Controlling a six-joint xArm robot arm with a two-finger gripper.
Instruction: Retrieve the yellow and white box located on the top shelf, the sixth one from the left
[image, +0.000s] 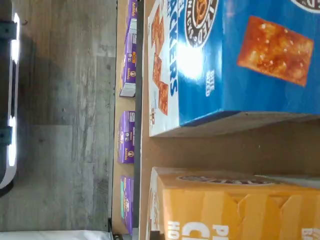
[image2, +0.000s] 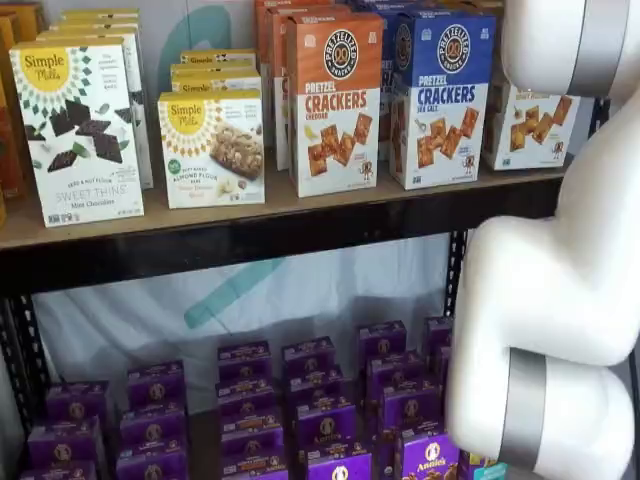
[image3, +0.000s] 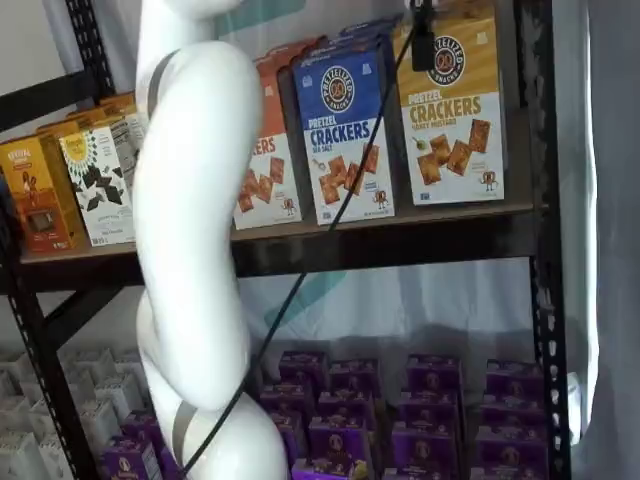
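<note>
The yellow and white box (image3: 452, 112) stands at the right end of the top shelf (image3: 400, 228), next to a black upright. In a shelf view only its white lower half (image2: 530, 125) shows, behind my white arm (image2: 560, 280). The wrist view shows its yellow top (image: 235, 207) close by, lying sideways in the picture. My gripper (image3: 423, 40) hangs from the view's top edge in front of the box's yellow top, with a cable beside it. Only a dark finger shape shows, so I cannot tell whether it is open.
A blue-topped cracker carton (image3: 345, 130) stands just left of the yellow box, close in the wrist view (image: 240, 60). An orange-topped carton (image2: 335, 100) and Simple Mills boxes (image2: 80, 130) stand further left. Several purple boxes (image2: 300, 410) fill the lower level.
</note>
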